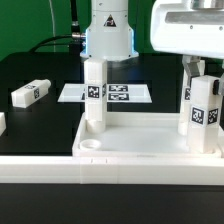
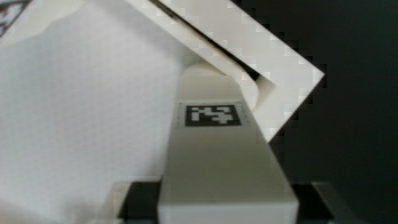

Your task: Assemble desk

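The white rimmed tabletop (image 1: 150, 142) lies at the front, with an open round socket (image 1: 90, 144) in its near left corner. My gripper (image 1: 97, 62) is shut on an upright tagged leg (image 1: 95, 98) that stands at the tabletop's near right corner. A second leg (image 1: 200, 100) stands upright at the far right corner. A third leg (image 1: 30, 93) lies loose on the black table at the exterior view's left. In the wrist view the held leg (image 2: 222, 150) shows its tag between my dark fingers (image 2: 146, 200), over the tabletop's corner (image 2: 89, 90).
The marker board (image 1: 125, 92) lies flat behind the tabletop, partly hidden by the leg at the tabletop's far left corner. A small white part (image 1: 2, 122) shows at the exterior view's left edge. A large white body (image 1: 185, 25) hangs above the right leg.
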Robot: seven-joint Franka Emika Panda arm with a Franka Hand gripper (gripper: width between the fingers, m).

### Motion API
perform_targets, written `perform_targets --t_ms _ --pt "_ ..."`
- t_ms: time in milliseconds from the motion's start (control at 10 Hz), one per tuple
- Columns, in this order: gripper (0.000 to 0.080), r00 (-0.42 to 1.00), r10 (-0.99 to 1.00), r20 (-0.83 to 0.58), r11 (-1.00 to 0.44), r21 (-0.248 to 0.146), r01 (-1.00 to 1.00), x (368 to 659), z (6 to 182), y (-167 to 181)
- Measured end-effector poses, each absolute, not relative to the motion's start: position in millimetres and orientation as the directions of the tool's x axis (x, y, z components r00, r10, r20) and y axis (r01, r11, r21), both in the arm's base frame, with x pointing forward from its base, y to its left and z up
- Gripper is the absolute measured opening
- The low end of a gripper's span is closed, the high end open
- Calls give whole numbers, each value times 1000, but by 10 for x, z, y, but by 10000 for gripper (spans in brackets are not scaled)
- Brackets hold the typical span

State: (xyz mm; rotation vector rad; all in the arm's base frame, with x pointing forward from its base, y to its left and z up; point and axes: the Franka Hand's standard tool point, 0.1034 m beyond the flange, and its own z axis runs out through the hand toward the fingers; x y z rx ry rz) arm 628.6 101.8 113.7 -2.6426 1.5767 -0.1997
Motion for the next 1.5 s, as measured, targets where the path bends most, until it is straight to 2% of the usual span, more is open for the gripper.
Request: perform_targets --t_ms 200,300,400,500,600,1000,1500 --pt "321 514 -853 85 -521 -107 -847 6277 1131 1015" --pt "503 536 -840 85 -542 -101 -834 6271 1129 1018" --pt "503 585 -806 93 -592 -94 -801 6272 1130 1015" --pt "618 684 -722 107 -692 -82 -718 6278 1134 1012" --pt "643 752 -649 116 -761 -72 -645 6283 1137 1007" --pt "649 941 -308 142 -951 -19 -308 6291 1141 1021" --pt "649 990 39 139 -998 46 33 6287 1136 1030"
